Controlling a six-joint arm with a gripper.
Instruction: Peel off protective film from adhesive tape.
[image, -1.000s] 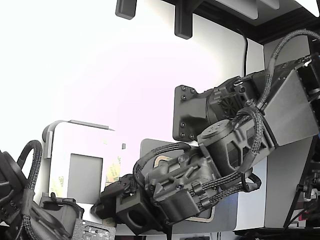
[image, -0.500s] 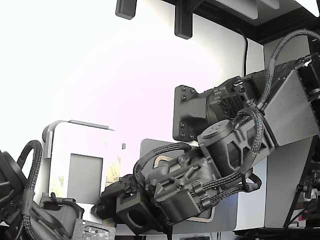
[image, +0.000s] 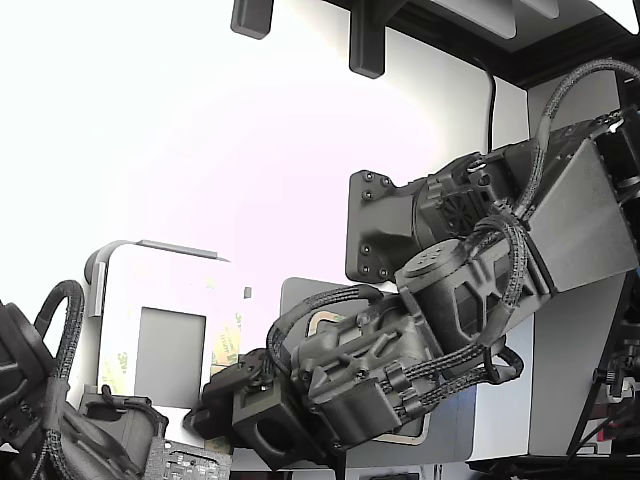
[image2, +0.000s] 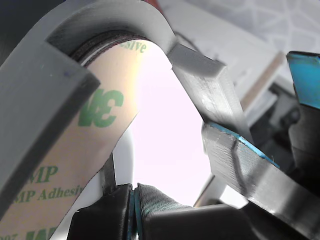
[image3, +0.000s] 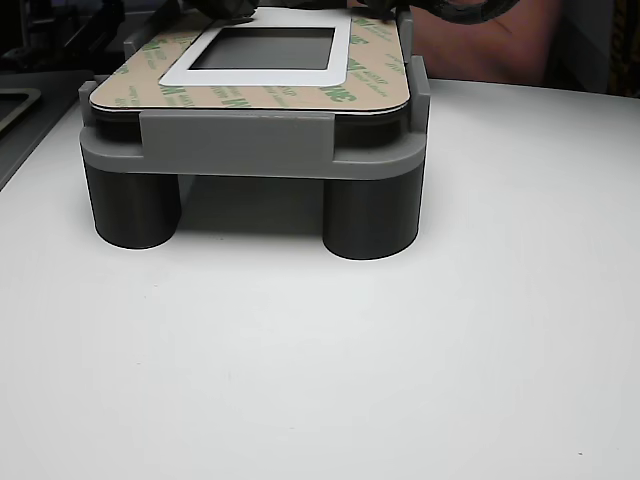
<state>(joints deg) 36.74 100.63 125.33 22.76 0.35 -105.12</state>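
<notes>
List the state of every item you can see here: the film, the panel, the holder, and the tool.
Tan protective film with green print: still lying flat around the panel, not visibly lifted.
White rounded panel with grey centre: seated flat in the holder.
Grey plastic holder on round legs: upright on the white table.
Black tool: jaws together at the film's edge; whether they pinch film cannot be told.

We were looking at a robotics lab or assembly workbench. A grey 3D-printed fixture on round legs stood on a plain white tabletop, and a black cable-wrapped robot arm hung over a grey metal plate.
</notes>
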